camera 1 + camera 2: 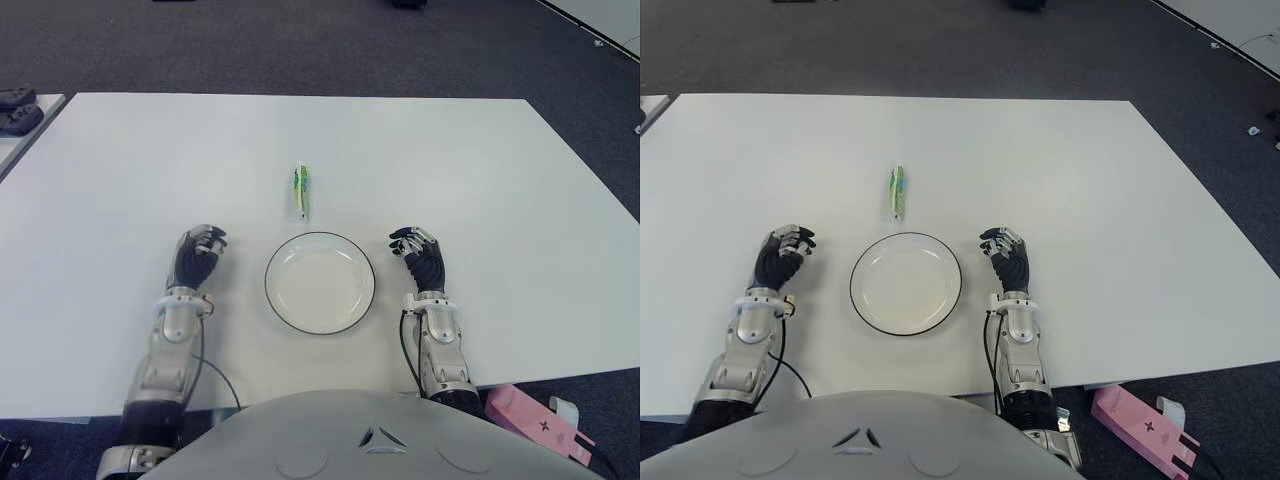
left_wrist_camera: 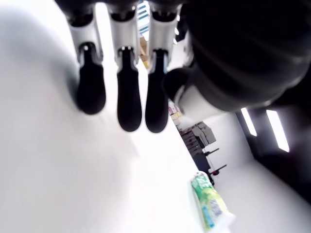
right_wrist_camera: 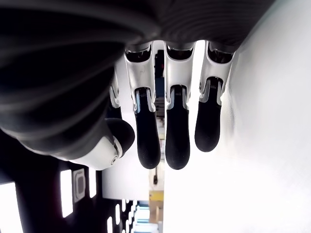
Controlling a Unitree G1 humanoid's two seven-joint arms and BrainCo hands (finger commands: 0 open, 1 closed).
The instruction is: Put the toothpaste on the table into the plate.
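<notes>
Lying on the table (image 1: pixel 480 170) just beyond the far rim of the plate (image 1: pixel 320 283), the toothpaste (image 1: pixel 301 190) was untouched, long axis pointing away from the robot. Left hand (image 1: pixel 198 255) showed left of the plate, right hand (image 1: pixel 420 257) right of it; both had fingers loosely curled, holding nothing. Step in hand looked like the reach. Either hand could go; best to come over the tube from above, pinch across its narrow width, lift clear of the rim, then lower it into the plate's middle.
</notes>
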